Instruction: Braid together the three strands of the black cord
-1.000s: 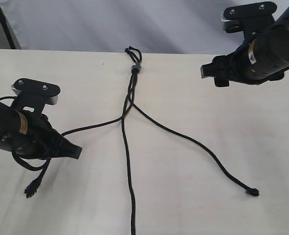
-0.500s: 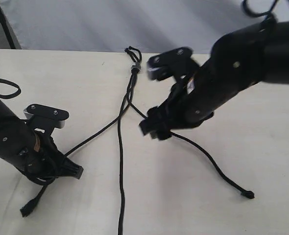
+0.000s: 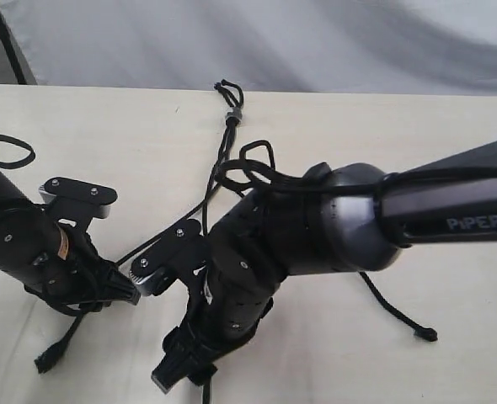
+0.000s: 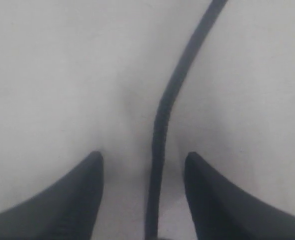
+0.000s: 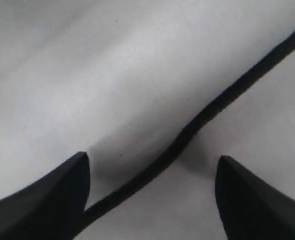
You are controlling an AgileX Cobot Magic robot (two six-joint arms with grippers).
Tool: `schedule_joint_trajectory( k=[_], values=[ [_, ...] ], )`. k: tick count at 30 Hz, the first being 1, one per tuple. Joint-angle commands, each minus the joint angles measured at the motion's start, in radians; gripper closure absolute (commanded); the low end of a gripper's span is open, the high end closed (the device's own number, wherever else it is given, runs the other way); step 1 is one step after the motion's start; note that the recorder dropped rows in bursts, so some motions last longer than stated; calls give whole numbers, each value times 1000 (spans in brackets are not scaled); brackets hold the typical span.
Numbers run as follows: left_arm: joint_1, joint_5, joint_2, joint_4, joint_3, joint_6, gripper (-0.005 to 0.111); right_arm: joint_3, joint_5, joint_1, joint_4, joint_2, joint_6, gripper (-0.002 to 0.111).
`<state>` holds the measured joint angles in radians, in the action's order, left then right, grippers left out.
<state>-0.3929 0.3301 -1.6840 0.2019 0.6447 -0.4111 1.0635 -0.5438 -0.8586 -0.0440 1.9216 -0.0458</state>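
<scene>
The black cord lies on the pale table, its knot [image 3: 230, 115] with small loops at the far middle. The left strand [image 3: 160, 231] runs to my left gripper [image 3: 129, 292] and its tip [image 3: 45, 362] lies beyond. In the left wrist view that gripper [image 4: 143, 160] is open, the strand [image 4: 160, 127] lying between its fingers. My right gripper [image 3: 171, 374] reaches across to the near middle, low over the middle strand [image 3: 205, 392], mostly hidden under the arm. In the right wrist view it [image 5: 152, 161] is open, with a strand [image 5: 187, 132] lying slantwise between the fingers. The right strand [image 3: 392, 311] ends at a knotted tip [image 3: 430, 335].
The pale table [image 3: 417, 135] ends at a far edge against a grey cloth backdrop [image 3: 316, 42]. The right arm's bulky body [image 3: 316, 227] covers the middle of the table. A thicker arm cable [image 3: 8, 147] loops at the far left.
The right arm swung from the far right across to the near middle and came down over the middle strand. The left arm came down a little and its gripper opened.
</scene>
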Motion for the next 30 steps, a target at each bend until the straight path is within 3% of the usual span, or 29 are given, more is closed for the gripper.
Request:
schedule_joint_trajectory(
  k=[1, 2, 3, 5, 6, 7, 9, 13, 17, 24, 30],
  values=[
    [2, 15, -15, 3, -6, -5, 58, 27, -42, -2, 56, 38, -10, 76],
    [2, 15, -15, 3, -6, -5, 58, 34, -53, -2, 82, 31, -10, 97],
    [2, 15, -15, 3, -6, -2, 58, 44, -71, -2, 111, 17, -10, 109],
    [2, 17, -15, 3, -6, -2, 58, 77, -145, 2, 283, -45, -57, 108],
    [2, 21, -15, 3, -6, -2, 58, 85, -202, 28, 500, -90, -173, 108],
    [2, 21, -15, 3, -6, -2, 58, 84, -238, 55, 600, -107, -252, 108],
    [2, 21, -15, 3, -6, -2, 58, 84, -308, 193, 722, -122, -351, 108],
    [2, 15, -15, 3, -6, -2, 58, 84, -170, 401, 540, -42, -276, 108],
    [2, 15, -15, 3, -6, -2, 58, 84, -136, 466, 548, 58, -274, 108],
    [2, 15, -15, 3, -6, 2, 58, 84, -263, 437, 432, 105, -231, 108],
    [2, 15, -15, 3, -6, 2, 58, 63, -410, 260, 90, 105, 107, 108]
  ],
)
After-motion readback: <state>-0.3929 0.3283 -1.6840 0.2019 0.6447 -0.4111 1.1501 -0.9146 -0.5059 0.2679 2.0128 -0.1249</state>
